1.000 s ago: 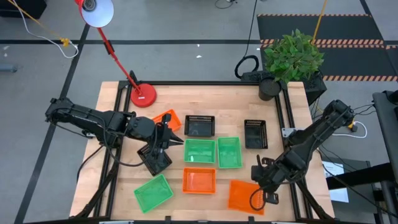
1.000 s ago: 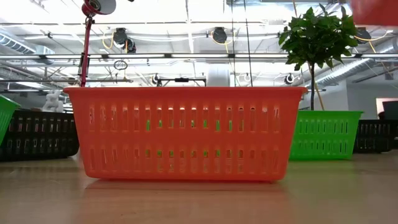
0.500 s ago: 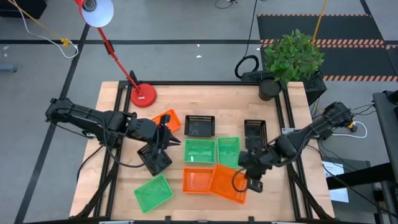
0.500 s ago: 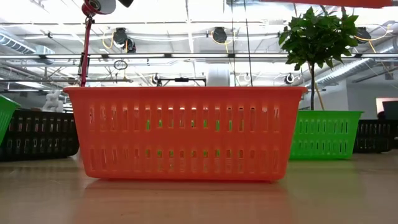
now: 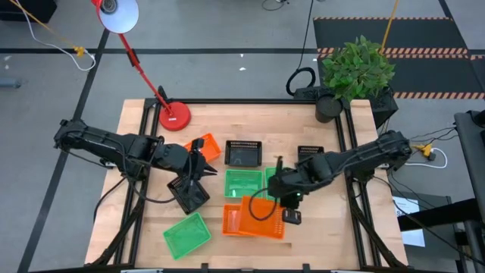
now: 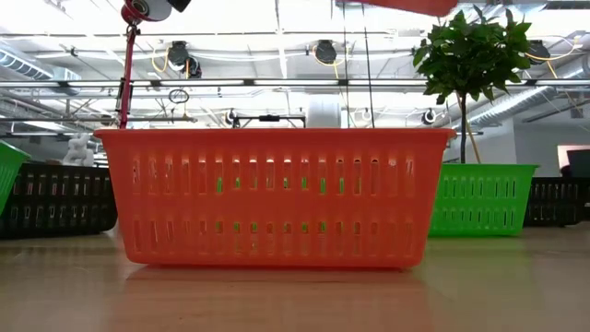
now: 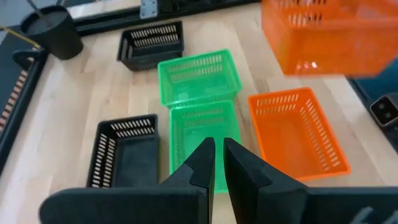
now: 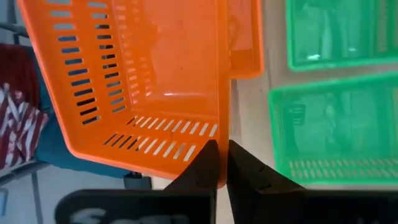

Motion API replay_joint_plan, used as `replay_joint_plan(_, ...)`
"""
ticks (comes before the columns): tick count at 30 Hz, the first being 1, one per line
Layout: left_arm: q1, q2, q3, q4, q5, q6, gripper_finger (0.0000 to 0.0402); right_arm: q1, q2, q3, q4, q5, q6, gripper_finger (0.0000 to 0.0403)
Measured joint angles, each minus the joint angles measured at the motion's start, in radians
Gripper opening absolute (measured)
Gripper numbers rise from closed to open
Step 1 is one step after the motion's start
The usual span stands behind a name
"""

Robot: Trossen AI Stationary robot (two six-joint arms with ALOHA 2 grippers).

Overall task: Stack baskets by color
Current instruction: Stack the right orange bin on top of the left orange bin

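Observation:
My right gripper (image 5: 283,199) is shut on an orange basket (image 5: 265,218) and holds it above a second orange basket (image 5: 236,220) that rests on its floor near the table's front middle. The carried basket's underside shows at the upper edge of the low view (image 6: 406,5). Two green baskets (image 5: 243,184) (image 5: 277,182) sit side by side just beyond. My left gripper (image 5: 204,163) hovers at the table's left, shut on nothing, over a black basket (image 5: 189,196). My right gripper pinches the upper edge of one side wall (image 8: 222,127) of the orange basket, one finger inside the basket and one outside. The fingers slant down from the table's right. The basket hangs lifted clear and tilted, its open side up.
A third orange basket (image 5: 203,146) lies at the far left, a green one (image 5: 186,233) at the near left, and black ones (image 5: 243,152) (image 5: 311,154) at the back. A red lamp base (image 5: 175,116) and a potted plant (image 5: 356,68) stand along the far edge.
My right gripper has swung from the table's near right corner toward its left and risen, carrying the orange basket clear of the wood. The basket now hangs partly over the orange basket at the front middle.

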Motion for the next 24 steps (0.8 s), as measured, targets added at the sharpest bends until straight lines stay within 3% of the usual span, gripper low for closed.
replay_joint_plan(15,-0.024,-0.059,0.000,-0.095,-0.019,-0.058,0.0037,-0.092,0.258,0.197,-0.027,-0.139,-0.184,0.0009)
replay_joint_plan(24,-0.028,-0.058,0.000,-0.098,-0.030,-0.056,0.0037,-0.113,0.332,0.201,-0.024,-0.140,-0.216,0.0009)
